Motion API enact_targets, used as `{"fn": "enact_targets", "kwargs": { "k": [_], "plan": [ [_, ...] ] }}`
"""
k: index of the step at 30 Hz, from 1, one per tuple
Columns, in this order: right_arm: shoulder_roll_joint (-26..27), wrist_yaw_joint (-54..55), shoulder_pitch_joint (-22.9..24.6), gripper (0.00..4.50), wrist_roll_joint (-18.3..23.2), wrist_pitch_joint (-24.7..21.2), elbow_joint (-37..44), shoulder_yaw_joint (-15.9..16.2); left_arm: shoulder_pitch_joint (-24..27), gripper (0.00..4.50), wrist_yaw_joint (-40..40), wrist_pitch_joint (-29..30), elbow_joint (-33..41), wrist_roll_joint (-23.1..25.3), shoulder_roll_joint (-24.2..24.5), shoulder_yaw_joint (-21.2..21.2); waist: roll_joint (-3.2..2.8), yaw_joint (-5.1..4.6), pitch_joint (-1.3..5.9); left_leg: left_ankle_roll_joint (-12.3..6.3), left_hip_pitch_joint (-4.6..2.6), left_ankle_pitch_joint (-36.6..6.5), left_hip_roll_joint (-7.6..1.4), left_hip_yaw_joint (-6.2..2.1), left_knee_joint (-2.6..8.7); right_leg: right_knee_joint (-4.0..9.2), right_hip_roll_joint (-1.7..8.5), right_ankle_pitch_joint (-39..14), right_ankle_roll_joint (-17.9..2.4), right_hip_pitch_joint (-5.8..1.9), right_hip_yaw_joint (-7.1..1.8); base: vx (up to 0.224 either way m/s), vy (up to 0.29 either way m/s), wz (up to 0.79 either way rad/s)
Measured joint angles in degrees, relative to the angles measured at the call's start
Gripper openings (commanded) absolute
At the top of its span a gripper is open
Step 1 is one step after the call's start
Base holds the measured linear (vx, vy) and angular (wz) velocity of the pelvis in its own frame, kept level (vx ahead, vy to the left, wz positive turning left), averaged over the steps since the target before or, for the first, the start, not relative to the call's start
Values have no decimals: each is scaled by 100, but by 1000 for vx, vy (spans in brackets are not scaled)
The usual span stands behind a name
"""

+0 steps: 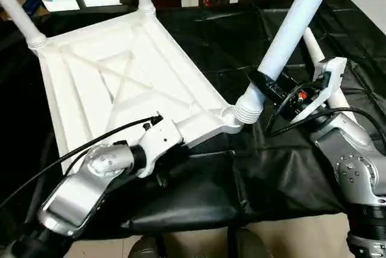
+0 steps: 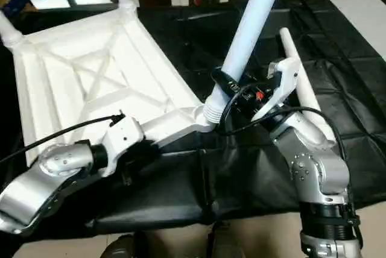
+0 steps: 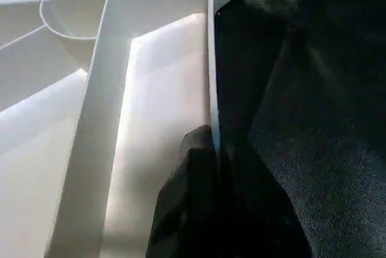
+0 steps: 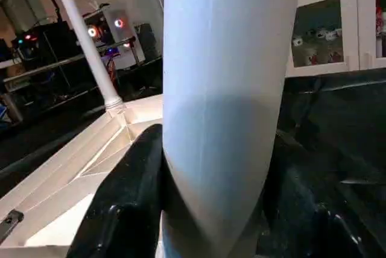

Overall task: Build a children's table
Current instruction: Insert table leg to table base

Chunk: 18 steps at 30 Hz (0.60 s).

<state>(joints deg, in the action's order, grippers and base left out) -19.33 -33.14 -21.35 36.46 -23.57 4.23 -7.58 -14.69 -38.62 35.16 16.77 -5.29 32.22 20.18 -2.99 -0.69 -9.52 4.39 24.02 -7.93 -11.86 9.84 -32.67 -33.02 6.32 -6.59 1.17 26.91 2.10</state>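
The left gripper [image 3: 211,167] has its black fingers pressed together on the thin side rim of the table top [image 1: 114,83], though the forearm hides the fingertips from the head camera. The top lies ribbed side up on the black sheet [image 1: 199,191]. At its near corner socket [image 1: 232,116] the right gripper [image 1: 268,86] clasps a leg [image 1: 292,26], the leg's upper end cut off. Beyond that gripper, a loose leg [image 2: 301,83] lies partly hidden behind the wrist.
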Motion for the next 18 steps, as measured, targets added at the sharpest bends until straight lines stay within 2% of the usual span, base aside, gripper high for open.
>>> {"fn": "enact_targets", "kwargs": {
  "k": [1, 2, 3, 4, 6, 9, 14, 18],
  "plan": [
    [0, -4, 0, 180, 1, 0, 0, -2, 18, 0, -2, 0, 31, 0, 11, -2, 0, 1, 0, 0, -2, 0, -1, 0, 5, 0, 0, 0, 0, 0, 2, 0, 0, 0],
    [0, -8, 0, 180, 1, 0, 0, -2, 15, 28, -2, -41, 56, -9, -9, -34, 0, 4, 0, 0, -3, 0, -1, 0, 12, 0, -1, -1, 1, 0, 3, 0, 0, 0],
    [-2, -15, -1, 180, 2, 1, 0, -19, 53, 28, -9, -109, 34, -34, -87, -96, -2, 14, 0, 0, -3, 0, 0, 1, 14, 0, 0, -2, 3, 0, 2, 0, 0, 0],
    [-3, -24, 0, 180, 2, 1, -1, -37, 65, 57, 1, -182, 15, -51, -153, -116, -3, 29, -1, 0, 1, 0, -1, 1, 16, 0, 0, -5, 7, 0, 4, 0, 0, 0],
    [-3, -51, -26, 180, 2, 1, 0, -49, 62, 63, -1, -237, -41, -132, -304, -123, -3, 72, -2, 0, 2, 0, 0, 5, 16, 1, 0, -6, 8, 0, 1, 0, 0, 0],
    [-5, -108, -75, 180, 1, 1, 0, -48, 33, 97, -4, -213, -55, -193, -445, -116, 1, 122, -8, 0, 9, 0, 0, 26, 16, 2, 1, -8, 11, 0, 0, 0, 0, 0],
    [-13, -110, -92, 180, 0, 0, 0, -49, -32, 123, -34, -246, -84, -177, -470, -26, 5, 124, -11, 0, 9, 0, 3, 42, 14, 8, 7, -10, 14, -1, -6, 0, 0, 0],
    [-16, -112, -93, 180, -4, -1, 1, -58, -112, 123, 6, -433, -265, -113, -628, -6, 3, 126, -11, 0, 9, 0, 2, 42, 16, 8, 7, -12, 16, -1, -4, 0, 0, 0]
  ]
}}
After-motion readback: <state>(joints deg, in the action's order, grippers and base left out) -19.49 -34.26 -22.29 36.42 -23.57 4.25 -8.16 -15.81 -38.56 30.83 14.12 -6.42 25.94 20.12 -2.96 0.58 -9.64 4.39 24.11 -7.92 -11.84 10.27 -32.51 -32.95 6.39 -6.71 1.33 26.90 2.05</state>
